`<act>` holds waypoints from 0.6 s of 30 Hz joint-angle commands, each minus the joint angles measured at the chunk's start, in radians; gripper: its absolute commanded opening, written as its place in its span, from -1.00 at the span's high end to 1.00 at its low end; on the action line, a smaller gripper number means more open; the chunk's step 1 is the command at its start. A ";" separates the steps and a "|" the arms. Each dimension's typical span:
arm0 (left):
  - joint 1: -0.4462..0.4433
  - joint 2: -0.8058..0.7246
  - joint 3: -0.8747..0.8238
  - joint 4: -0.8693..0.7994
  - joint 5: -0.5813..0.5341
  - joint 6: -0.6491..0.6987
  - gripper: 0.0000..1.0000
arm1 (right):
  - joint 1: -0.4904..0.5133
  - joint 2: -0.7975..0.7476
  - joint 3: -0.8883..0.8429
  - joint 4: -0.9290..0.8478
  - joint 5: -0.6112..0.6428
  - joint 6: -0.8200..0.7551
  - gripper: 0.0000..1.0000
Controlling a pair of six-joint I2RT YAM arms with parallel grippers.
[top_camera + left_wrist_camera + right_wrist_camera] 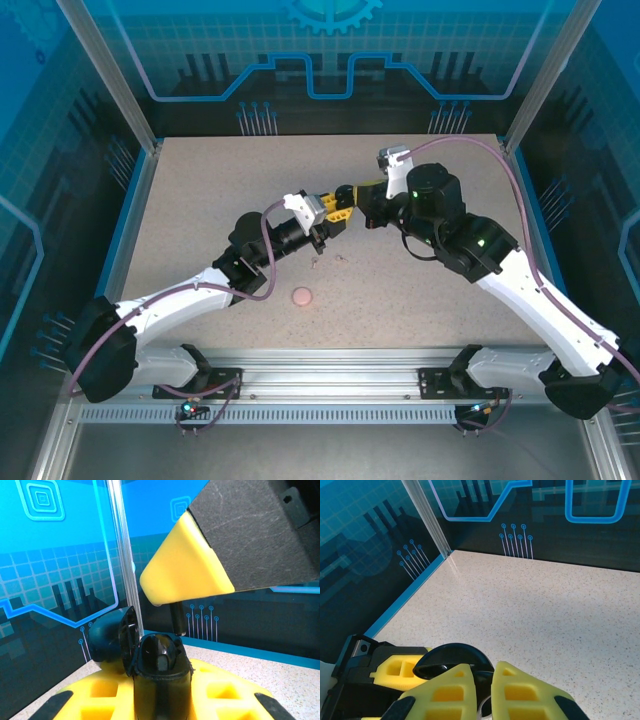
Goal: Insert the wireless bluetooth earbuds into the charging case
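Charging case open in left gripper.

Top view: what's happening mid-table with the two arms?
The left pincer holds a black round charging case with its lid open. The right pincer sits right over the open case, fingers nearly together. A thin dark piece hangs below its tip; it may be a black earbud, but I cannot tell. A small round pink case and two tiny specks lie on the speckled beige table, nearer the arm bases.
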 commanded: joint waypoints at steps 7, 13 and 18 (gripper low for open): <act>-0.008 0.002 0.043 0.032 0.028 0.000 1.00 | 0.015 -0.008 -0.003 0.045 -0.001 0.021 0.82; -0.009 0.009 0.046 0.032 0.029 -0.005 1.00 | 0.016 0.002 -0.004 0.049 -0.012 0.029 0.83; -0.011 0.012 0.048 0.031 0.029 -0.004 1.00 | 0.017 0.016 -0.007 0.047 -0.029 0.032 0.84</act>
